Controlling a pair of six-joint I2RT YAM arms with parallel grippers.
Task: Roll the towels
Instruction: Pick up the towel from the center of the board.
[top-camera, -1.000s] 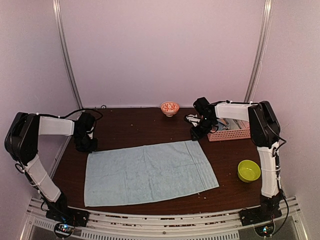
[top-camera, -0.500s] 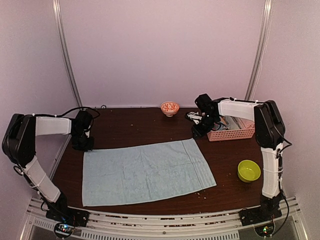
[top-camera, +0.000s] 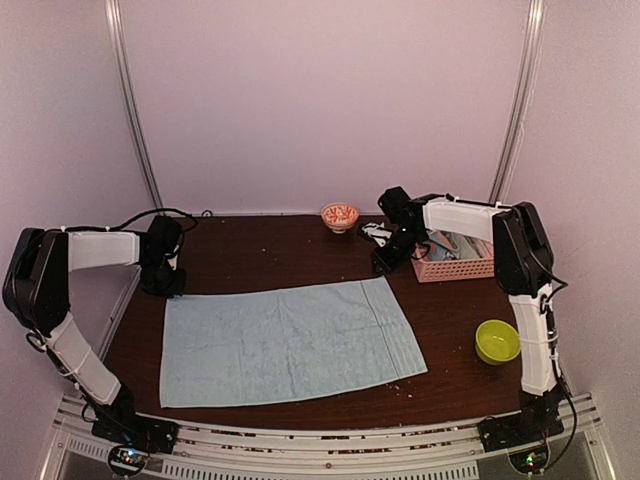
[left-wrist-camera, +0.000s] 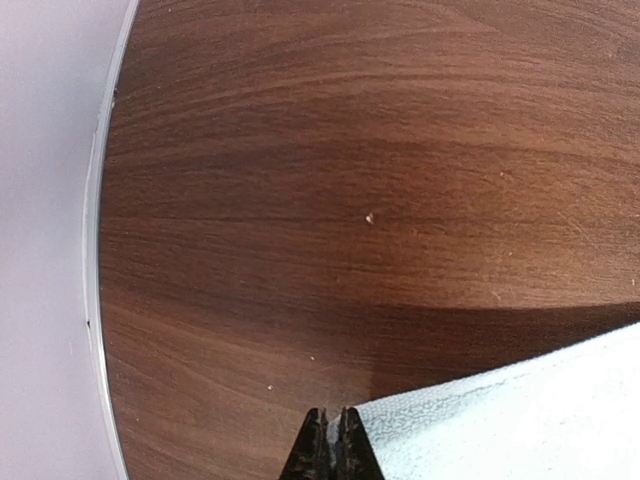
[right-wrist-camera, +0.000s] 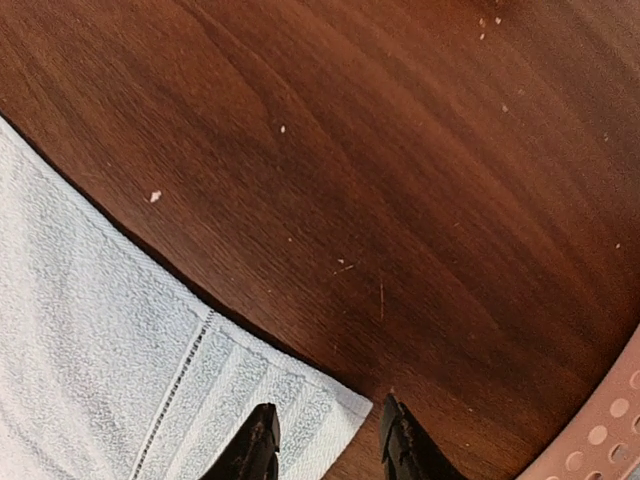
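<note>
Towel (top-camera: 290, 340) slid leftward, left hand (left-wrist-camera: 332, 414) pinching its corner, right hand (right-wrist-camera: 328, 408) parted over another.

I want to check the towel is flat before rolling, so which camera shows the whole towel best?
Top external: the whole towel lies spread flat. The left wrist shows only one corner at the closed left pincer; the right wrist shows only a hemmed corner at the open right pincer.
</note>
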